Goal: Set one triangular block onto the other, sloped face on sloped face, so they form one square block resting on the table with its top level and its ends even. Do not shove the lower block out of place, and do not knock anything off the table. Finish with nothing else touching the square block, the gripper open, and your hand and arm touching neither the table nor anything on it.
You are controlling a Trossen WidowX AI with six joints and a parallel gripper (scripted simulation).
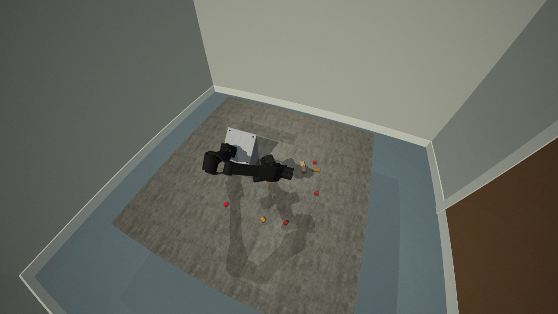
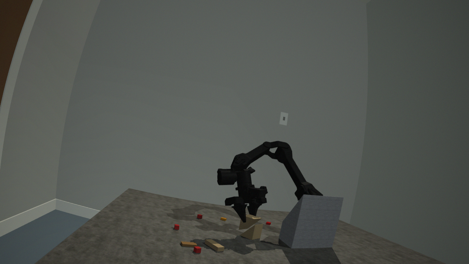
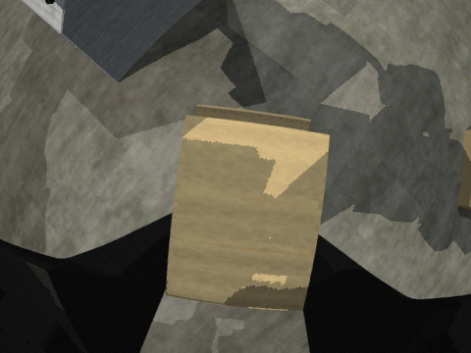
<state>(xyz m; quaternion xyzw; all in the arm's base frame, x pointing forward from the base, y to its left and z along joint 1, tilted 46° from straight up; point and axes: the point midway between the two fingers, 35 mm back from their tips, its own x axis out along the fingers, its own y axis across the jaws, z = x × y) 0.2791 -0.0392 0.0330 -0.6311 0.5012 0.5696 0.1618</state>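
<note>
My gripper (image 2: 248,217) (image 3: 241,228) is shut on one tan triangular block, a finger on each side. The held block (image 2: 246,224) (image 3: 245,216) has a flat face up and its sloped face down. The other triangular block (image 2: 255,232) (image 3: 252,116) stands on the table, sloped face up. In the exterior view the held block is just above and a little to the left of the lower one, slopes facing each other. In the wrist view only a thin strip of the lower block shows past the held one's far edge. Whether the slopes touch, I cannot tell.
A grey slanted box (image 1: 238,137) (image 2: 319,223) stands near the arm's base. A tan bar (image 1: 303,168) (image 2: 214,245) and an orange-brown bar (image 1: 316,169) (image 2: 188,244) lie beyond the blocks. Several red cubes (image 1: 316,192) (image 2: 176,226) and an orange piece (image 1: 263,219) (image 2: 223,219) lie around.
</note>
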